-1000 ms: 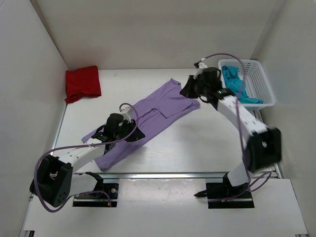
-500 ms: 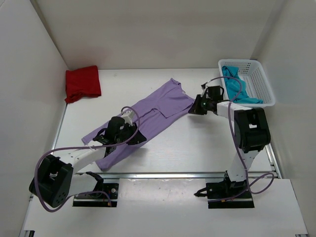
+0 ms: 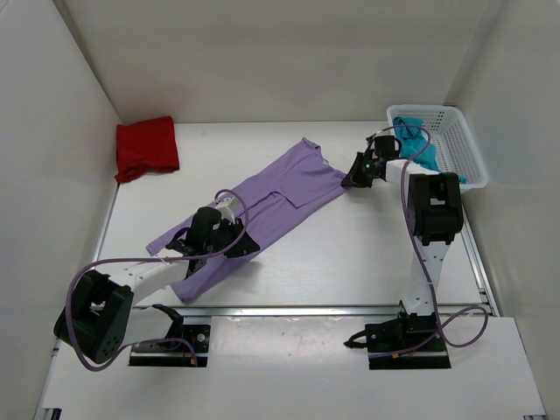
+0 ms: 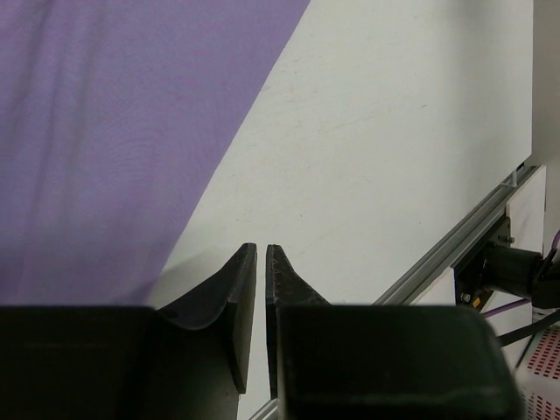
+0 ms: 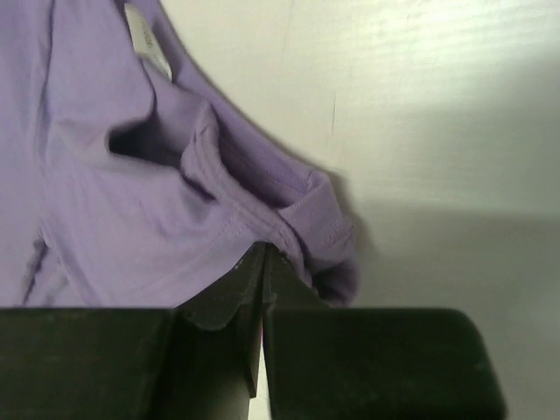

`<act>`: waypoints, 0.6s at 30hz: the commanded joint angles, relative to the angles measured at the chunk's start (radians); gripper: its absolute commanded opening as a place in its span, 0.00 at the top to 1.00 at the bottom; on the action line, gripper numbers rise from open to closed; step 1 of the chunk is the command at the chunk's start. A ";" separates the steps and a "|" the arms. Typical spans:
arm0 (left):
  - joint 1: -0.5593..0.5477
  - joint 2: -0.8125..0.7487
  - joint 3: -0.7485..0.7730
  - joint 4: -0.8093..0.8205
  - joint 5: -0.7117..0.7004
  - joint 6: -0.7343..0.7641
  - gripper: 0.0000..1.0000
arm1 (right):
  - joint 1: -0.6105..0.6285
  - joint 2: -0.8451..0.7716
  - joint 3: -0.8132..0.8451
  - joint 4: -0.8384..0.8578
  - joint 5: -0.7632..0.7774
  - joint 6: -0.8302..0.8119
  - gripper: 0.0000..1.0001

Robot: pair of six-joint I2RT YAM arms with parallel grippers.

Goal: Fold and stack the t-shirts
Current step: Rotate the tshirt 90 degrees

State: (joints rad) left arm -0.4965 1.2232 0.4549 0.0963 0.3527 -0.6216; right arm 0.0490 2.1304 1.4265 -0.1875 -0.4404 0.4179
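From above, we are seeing the lavender t-shirt (image 3: 271,206) lying spread at a slant across the table (image 3: 350,254). The left gripper (image 3: 238,243) is hovering over its near end, and the right gripper (image 3: 352,179) is sitting at its far sleeve edge. Beyond the right jaws and to their right, the teal t-shirt (image 3: 418,149) is lying bunched in the white basket (image 3: 457,156). The dark red t-shirt (image 3: 146,147) is lying folded in the far left corner, well apart from both grippers.

At the left wrist, we are finding the left gripper (image 4: 261,254) with its jaws standing a narrow slit apart and nothing between them. The lavender t-shirt (image 4: 114,131) is filling the area ahead and left of the tips, and bare table (image 4: 394,157) is lying ahead and to the right.

At the right wrist, we are seeing the right gripper (image 5: 264,252) with its jaws pressed together, empty, just over the edge of the lavender t-shirt (image 5: 114,201). The fabric is puckering just ahead of the tips, and a rolled cuff is sitting just right of them. Bare table (image 5: 420,105) is lying farther right.
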 commanded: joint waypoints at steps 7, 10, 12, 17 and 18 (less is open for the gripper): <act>0.033 0.012 0.087 -0.020 0.026 0.010 0.79 | -0.008 0.504 0.935 -0.451 0.039 -0.068 1.00; 0.032 0.019 0.122 -0.043 0.031 0.000 0.79 | -0.021 0.674 1.342 -0.633 0.022 -0.061 1.00; 0.019 0.019 0.145 -0.087 -0.016 0.005 0.76 | -0.005 0.497 1.137 -0.598 0.047 -0.097 1.00; 0.074 -0.023 0.137 -0.142 -0.020 0.014 0.73 | 0.103 0.253 1.043 -0.670 0.235 -0.177 1.00; 0.087 -0.052 0.125 -0.158 -0.018 0.017 0.74 | 0.110 0.199 1.001 -0.679 0.245 -0.169 1.00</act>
State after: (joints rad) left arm -0.4522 1.2377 0.5766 -0.0055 0.3405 -0.6174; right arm 0.0853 2.5664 2.4557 -0.8082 -0.2859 0.2935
